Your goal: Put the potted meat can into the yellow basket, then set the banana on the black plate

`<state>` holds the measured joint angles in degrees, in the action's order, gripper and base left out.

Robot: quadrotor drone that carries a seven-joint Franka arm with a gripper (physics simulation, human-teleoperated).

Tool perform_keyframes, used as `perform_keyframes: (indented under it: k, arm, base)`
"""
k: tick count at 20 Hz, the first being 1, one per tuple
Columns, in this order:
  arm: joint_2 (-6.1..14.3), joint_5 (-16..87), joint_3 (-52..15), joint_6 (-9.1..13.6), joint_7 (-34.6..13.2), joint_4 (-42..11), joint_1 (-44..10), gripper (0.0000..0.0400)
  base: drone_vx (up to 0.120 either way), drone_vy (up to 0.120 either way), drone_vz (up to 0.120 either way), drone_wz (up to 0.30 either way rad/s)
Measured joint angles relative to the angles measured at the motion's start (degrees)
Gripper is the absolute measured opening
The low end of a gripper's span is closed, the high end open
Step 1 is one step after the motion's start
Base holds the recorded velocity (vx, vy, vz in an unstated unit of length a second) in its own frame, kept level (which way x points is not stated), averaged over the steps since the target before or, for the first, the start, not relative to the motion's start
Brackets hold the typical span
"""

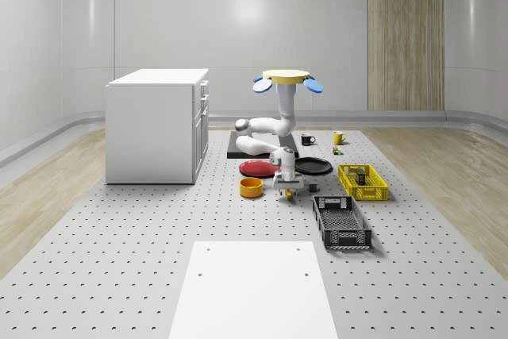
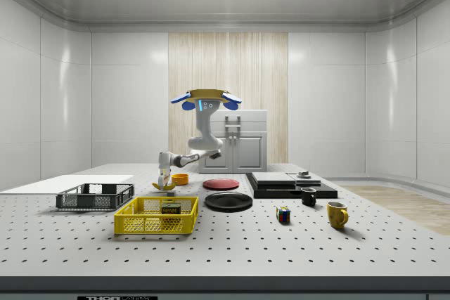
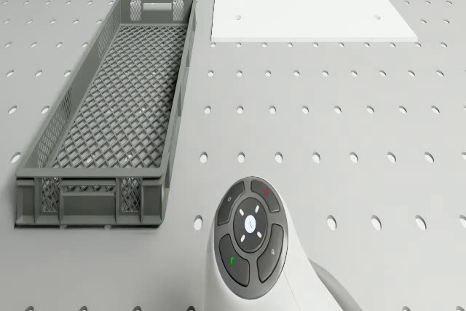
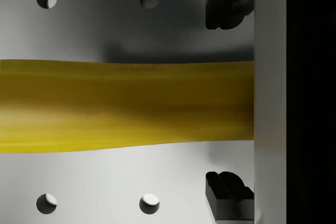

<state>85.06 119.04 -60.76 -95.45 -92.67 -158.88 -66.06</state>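
**Jaws down over the banana, can already in the basket**

I see the drone hovering above the worktop, near the plates, with its arm bent down so the gripper sits at the banana. In the wrist view the jaws stand open, 1 fingertip on each side of the fruit, not closed on it.

The potted meat can lies inside the yellow basket. The black plate sits just beside the arm, with 1 red plate and 1 orange bowl close by. 1 grey crate lies near the gripper. I count 2 mugs, black and yellow, plus 1 puzzle cube. A white cabinet stands well apart.
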Motion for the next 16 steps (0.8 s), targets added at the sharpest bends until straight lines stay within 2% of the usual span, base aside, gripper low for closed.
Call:
perform_keyframes:
  k: [1,3,6,10,15,16]
  arm:
    - [-0.05,0.11,0.1,-0.01,0.04,0.05,0.02,0.0315]
    - [-0.16,0.28,0.25,0.01,0.12,0.11,0.07,0.025]
    - [-0.31,0.46,0.39,0.09,0.21,0.16,0.15,0.0197]
    - [-0.5,0.43,0.11,0.55,0.34,-0.04,0.37,0.0191]
    - [-0.58,-1.91,-2.61,2.18,0.28,-1.42,1.19,0.0191]
    - [-0.59,-2.57,-3.35,2.57,0.27,-1.76,1.37,0.0193]
  base:
    - [0.0,0.0,0.0,0.0]
    - [0.0,0.0,0.0,0.0]
    - [0.0,0.0,0.0,0.0]
    - [0.0,0.0,0.0,0.0]
    - [0.0,0.0,0.0,0.0]
    - [0.0,0.0,0.12,0.0]
